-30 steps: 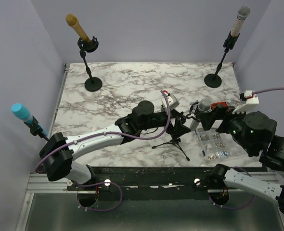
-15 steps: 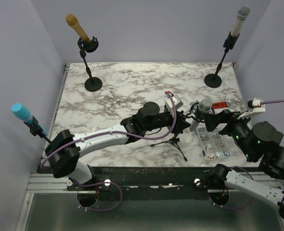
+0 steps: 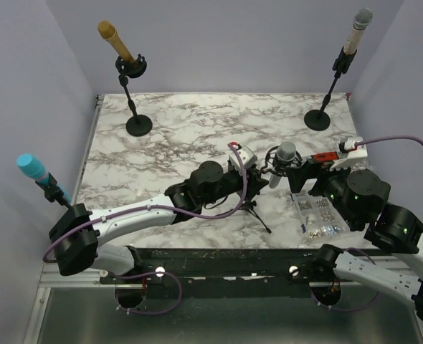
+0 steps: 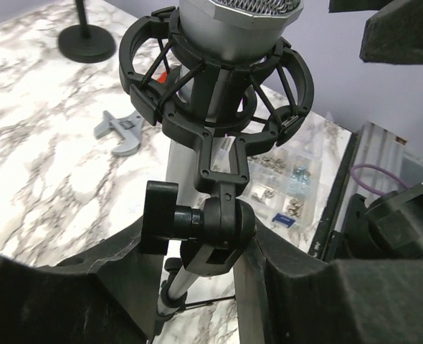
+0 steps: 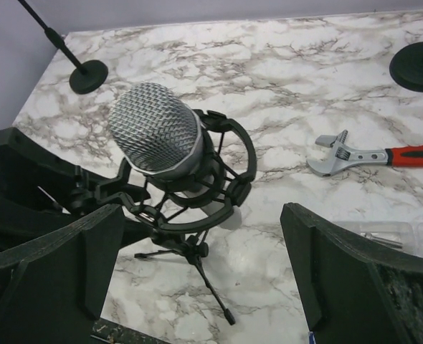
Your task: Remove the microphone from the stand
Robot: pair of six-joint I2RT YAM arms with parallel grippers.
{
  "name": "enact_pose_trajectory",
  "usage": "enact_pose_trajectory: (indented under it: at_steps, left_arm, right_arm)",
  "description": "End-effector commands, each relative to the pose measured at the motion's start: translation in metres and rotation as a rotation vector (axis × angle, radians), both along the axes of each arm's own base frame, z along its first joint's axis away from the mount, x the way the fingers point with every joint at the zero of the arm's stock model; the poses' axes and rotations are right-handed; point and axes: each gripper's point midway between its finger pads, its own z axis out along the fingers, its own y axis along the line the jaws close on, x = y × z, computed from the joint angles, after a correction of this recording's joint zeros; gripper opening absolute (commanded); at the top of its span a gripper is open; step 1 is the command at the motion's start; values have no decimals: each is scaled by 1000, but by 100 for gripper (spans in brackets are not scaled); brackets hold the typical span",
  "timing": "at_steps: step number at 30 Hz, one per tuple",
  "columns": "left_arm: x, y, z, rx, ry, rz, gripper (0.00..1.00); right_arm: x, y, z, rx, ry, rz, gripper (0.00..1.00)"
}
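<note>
The silver microphone [image 3: 286,153] [image 5: 158,129] [image 4: 233,25] sits tilted in a black shock mount [image 4: 219,100] [image 5: 211,183] on top of a small tripod stand [image 3: 255,208] [image 5: 201,261]. My left gripper [image 3: 259,184] [image 4: 213,251] is shut on the stand's swivel joint, just under the mount. To the right of the microphone, my right gripper [image 3: 296,175] [image 5: 197,279] is open. Its two fingers [image 5: 61,265] stand wide on either side, below and in front of the mount, touching nothing.
A wrench [image 3: 328,156] [image 5: 373,154] with a red handle lies right of the stand. A clear box of small parts [image 3: 315,215] [image 4: 287,190] sits in front of it. Other microphones on stands are at back left [image 3: 116,41], back right [image 3: 357,27] and the left edge [image 3: 34,170].
My left gripper closed on the stand's joint, and the stand with the microphone shifted left and a little away. My right arm stayed beside the microphone, still open.
</note>
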Motion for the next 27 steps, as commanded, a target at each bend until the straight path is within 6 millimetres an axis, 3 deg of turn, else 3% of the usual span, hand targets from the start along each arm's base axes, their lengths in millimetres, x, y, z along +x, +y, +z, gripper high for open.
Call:
enact_pose_trajectory:
  at_steps: [1,7,12,17,19,24,27]
  left_arm:
    - [15,35,10,16,-118,138,0]
    - [15,62,3,25,-111,212,0]
    - [16,68,-5,28,-66,240,1]
    - [12,65,-3,8,-30,221,61]
    - [9,68,3,-2,-24,221,78]
    - [-6,77,38,-41,-40,172,98]
    - [-13,84,70,-71,-65,153,99]
  right_arm:
    - [2,15,2,7,-14,58,100]
    - [3,25,4,17,-23,93,100]
    - [7,31,-2,-1,-2,95,100]
    - [9,32,-3,-4,11,82,100]
    - [8,28,-2,-4,10,74,100]
    - [2,11,8,16,-19,37,100]
    - [-1,0,18,30,-46,15,100]
